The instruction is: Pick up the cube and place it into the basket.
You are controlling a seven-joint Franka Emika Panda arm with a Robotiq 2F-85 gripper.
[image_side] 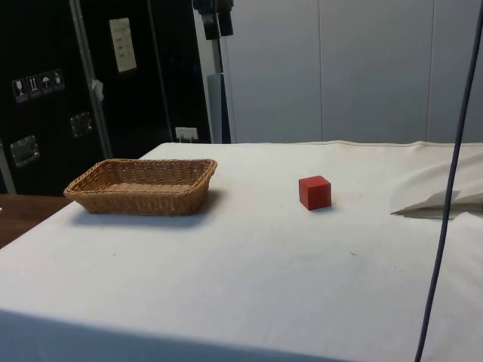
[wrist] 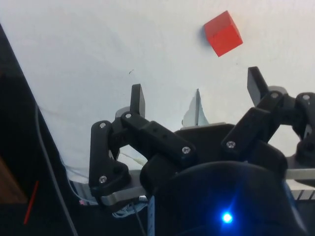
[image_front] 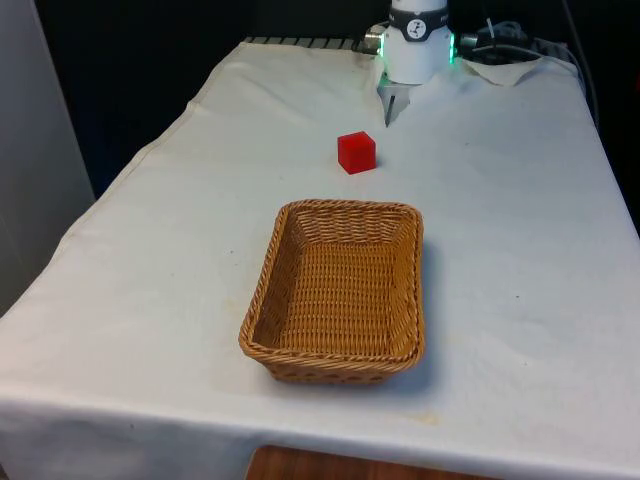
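Note:
A red cube [image_front: 356,152] [image_side: 315,191] rests on the white cloth between the robot's end of the table and the wicker basket [image_front: 345,208] [image_side: 139,188]. Nothing lies in the basket. In the wrist view my gripper [wrist: 197,91] hangs well above the cloth with both black fingers [wrist: 138,98] spread wide and nothing between them. The cube [wrist: 223,33] lies beyond the fingertips, off towards one finger and clear of both.
The arm's white base [image_front: 416,45] stands at the table's far end. A loose fold of cloth [image_front: 505,70] [image_side: 438,200] lies beside it. A dark cable [image_side: 445,188] hangs across the side view's right. The basket sits near the table's front edge.

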